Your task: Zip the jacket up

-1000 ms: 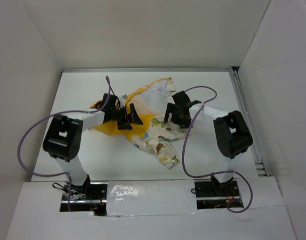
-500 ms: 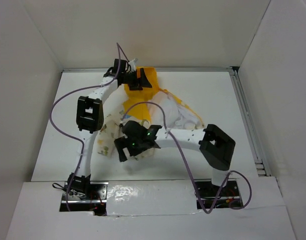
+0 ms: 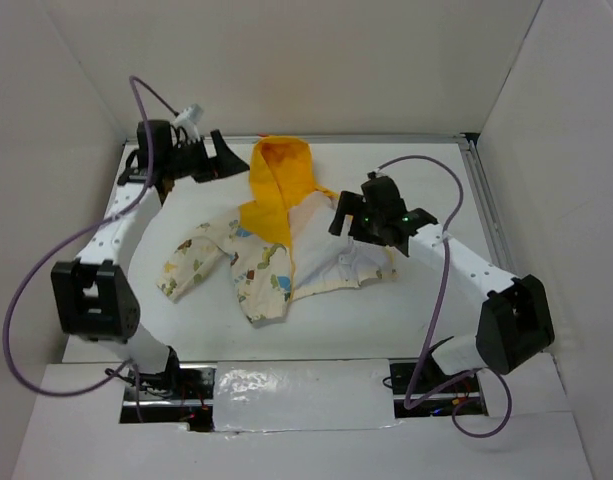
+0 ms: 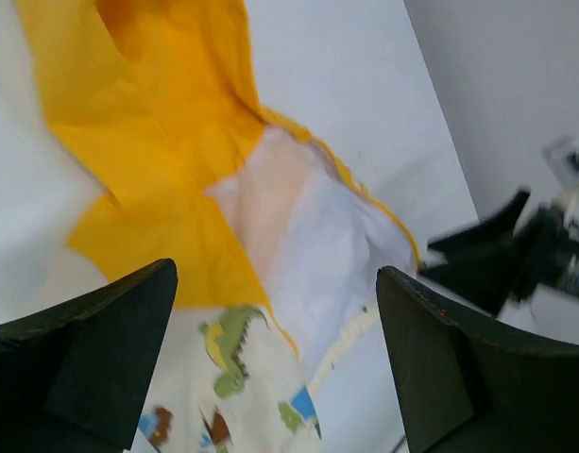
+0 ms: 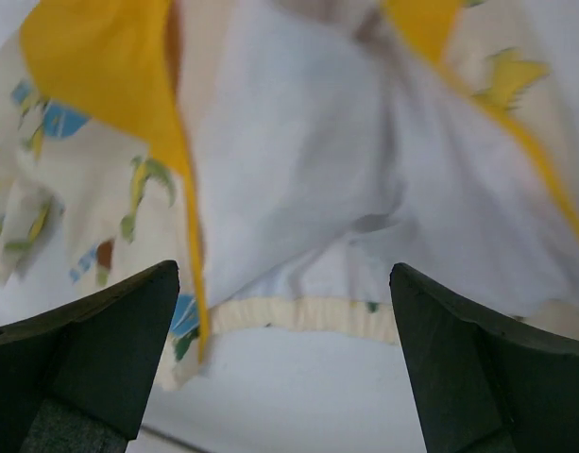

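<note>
The jacket (image 3: 276, 262) lies spread open on the white table (image 3: 436, 175), its orange-yellow hood (image 3: 278, 172) toward the back and a printed sleeve (image 3: 191, 265) out to the left. The white inside (image 3: 326, 250) faces up. My left gripper (image 3: 229, 160) hangs open at the back left, just left of the hood, holding nothing. In the left wrist view the left gripper (image 4: 275, 363) sits above the hood (image 4: 157, 142) and a dinosaur print (image 4: 230, 351). My right gripper (image 3: 348, 222) is open over the jacket's right side. In the right wrist view the right gripper (image 5: 284, 354) frames the ribbed hem (image 5: 303, 316).
White walls close in the table on three sides. A metal rail (image 3: 491, 235) runs along the table's right edge. Purple cables (image 3: 426, 165) loop off both arms. The right gripper (image 4: 516, 255) shows blurred in the left wrist view.
The jacket went from a crumpled heap to lying spread out, hood toward the back. The left arm swung to the back left corner; the right arm moved from the middle to the jacket's right side.
</note>
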Controlling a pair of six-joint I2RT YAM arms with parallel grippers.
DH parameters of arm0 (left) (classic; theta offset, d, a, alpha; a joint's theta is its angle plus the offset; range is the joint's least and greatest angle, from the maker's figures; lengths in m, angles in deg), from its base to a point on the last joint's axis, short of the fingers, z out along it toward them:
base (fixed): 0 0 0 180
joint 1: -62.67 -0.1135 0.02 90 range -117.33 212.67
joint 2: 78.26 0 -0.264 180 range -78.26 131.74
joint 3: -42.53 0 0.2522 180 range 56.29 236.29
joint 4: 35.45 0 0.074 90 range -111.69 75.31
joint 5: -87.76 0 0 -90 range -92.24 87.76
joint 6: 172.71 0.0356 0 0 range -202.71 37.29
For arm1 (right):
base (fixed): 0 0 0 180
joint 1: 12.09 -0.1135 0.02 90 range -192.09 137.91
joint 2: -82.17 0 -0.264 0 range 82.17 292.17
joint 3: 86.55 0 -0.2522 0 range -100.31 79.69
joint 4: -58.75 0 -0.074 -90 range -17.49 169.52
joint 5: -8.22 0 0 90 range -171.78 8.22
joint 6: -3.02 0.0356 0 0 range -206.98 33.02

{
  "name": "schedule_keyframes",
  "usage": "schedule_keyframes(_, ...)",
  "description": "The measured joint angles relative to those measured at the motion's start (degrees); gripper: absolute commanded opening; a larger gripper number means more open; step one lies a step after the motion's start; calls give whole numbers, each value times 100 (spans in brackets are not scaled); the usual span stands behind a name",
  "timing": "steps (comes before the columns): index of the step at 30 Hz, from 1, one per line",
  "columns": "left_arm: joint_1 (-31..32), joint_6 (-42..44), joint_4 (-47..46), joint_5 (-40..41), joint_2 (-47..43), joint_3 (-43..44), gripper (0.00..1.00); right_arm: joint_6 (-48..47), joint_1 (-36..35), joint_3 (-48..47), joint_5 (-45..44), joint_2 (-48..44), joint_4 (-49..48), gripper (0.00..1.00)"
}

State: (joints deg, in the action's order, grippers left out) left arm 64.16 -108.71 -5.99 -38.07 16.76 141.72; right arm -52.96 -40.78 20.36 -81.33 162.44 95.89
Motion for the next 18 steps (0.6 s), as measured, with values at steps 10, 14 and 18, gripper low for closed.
schedule_keyframes(10, 743, -448, -901, -175, -1043, -3720, 99, -315, 597, -544, -1939, 1427, 739, 99)
schedule_keyframes(14, 1025, -549, -1032, 4, -1047, -3790, 99, -348, 693, -673, -2275, 2046, 894, 92)
schedule_keyframes(18, 1270, -599, -1248, 195, -1054, -3976, 99, -385, 870, -669, -2382, 2127, 997, 39)
